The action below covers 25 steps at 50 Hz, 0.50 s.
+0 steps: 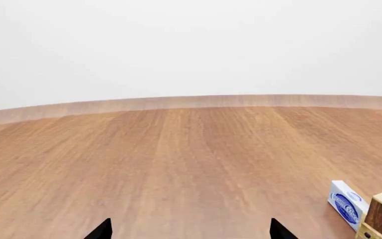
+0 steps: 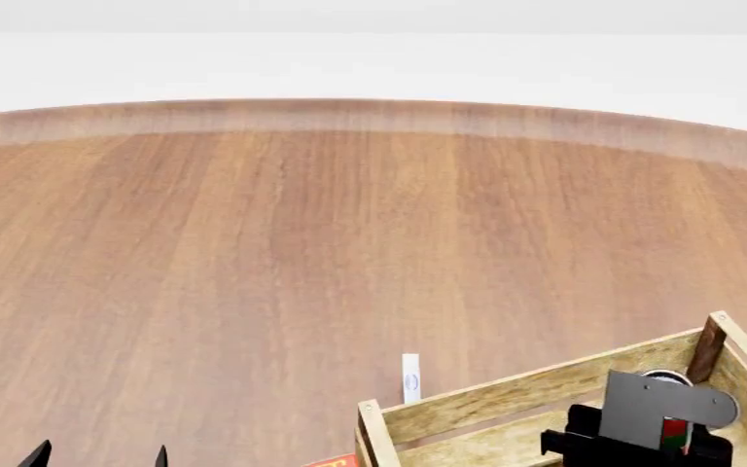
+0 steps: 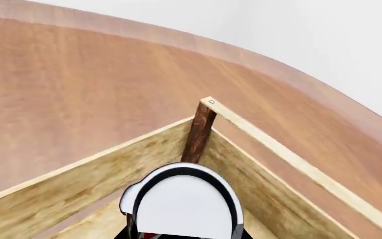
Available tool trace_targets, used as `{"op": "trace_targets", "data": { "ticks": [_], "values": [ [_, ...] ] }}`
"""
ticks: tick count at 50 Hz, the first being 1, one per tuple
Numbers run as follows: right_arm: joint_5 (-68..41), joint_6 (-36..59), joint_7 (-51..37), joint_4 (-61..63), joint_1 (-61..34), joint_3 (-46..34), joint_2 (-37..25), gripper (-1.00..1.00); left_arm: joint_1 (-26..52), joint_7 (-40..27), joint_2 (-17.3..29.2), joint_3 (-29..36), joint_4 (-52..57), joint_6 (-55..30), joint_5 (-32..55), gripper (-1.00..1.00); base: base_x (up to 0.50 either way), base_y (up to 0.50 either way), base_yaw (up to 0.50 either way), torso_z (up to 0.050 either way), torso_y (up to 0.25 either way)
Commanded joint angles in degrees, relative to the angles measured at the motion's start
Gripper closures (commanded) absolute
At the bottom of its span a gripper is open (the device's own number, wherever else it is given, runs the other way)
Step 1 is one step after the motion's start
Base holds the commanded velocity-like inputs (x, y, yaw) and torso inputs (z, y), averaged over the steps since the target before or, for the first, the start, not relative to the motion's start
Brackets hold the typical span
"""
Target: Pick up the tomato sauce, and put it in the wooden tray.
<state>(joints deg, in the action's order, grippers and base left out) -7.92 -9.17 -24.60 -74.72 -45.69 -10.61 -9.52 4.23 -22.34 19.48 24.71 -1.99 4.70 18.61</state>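
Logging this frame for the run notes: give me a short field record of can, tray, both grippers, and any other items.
tomato sauce: in right gripper, inside the tray near a corner post
wooden tray: on table, lower right in the head view
right gripper: within tray walls, shut on the can
left gripper: open, empty, above bare table
other: blue-and-white box outside tray
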Motion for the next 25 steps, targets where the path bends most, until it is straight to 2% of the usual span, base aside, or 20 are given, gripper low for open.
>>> {"op": "trace_targets", "data": {
  "ticks": [1, 25],
  "values": [
    [4.3, 4.2, 3.9, -0.2, -0.6, 5.0, 1.4, 1.0, -0.1, 1.4, -1.0, -1.1, 0.1, 0.0, -0.5, -1.0, 0.0, 0.0, 0.0, 0.0, 0.0],
    [6.7, 6.4, 6.3, -0.3, -0.7, 8.9, 1.8, 1.0, -0.1, 1.2, -0.8, -0.8, 0.1, 0.1, -0.3, -1.0, 0.0, 0.0, 0.0, 0.0, 0.0]
  ]
}}
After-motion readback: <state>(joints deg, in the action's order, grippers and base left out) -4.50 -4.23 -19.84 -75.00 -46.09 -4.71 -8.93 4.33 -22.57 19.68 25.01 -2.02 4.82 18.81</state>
